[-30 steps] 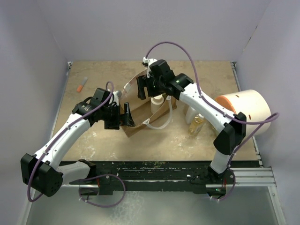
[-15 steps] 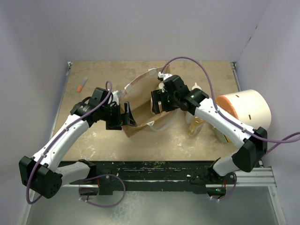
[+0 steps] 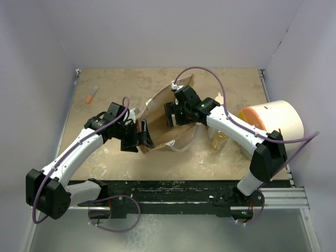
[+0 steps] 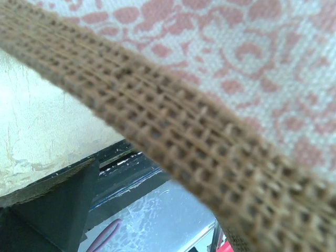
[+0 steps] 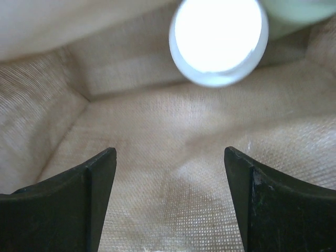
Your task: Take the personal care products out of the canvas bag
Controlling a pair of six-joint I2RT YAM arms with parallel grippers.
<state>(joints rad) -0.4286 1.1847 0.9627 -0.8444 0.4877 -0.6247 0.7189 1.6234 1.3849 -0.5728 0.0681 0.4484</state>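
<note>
White-capped bottle [image 5: 218, 37] sits inside tan canvas bag [image 3: 156, 111].

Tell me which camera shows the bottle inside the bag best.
Right wrist: the white-capped bottle sits at the top of frame, beyond the open right gripper, inside the bag. From above, the arm hides it. The left wrist shows mostly bag fabric.

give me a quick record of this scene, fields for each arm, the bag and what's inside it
left gripper: at the near-left rim of the canvas bag, jaws open
right gripper: jaws open, inside the bag
in bag: white-capped bottle ahead of the right jaws, not gripped
outside bag: clear bottle to its right
task state: not finished
</note>
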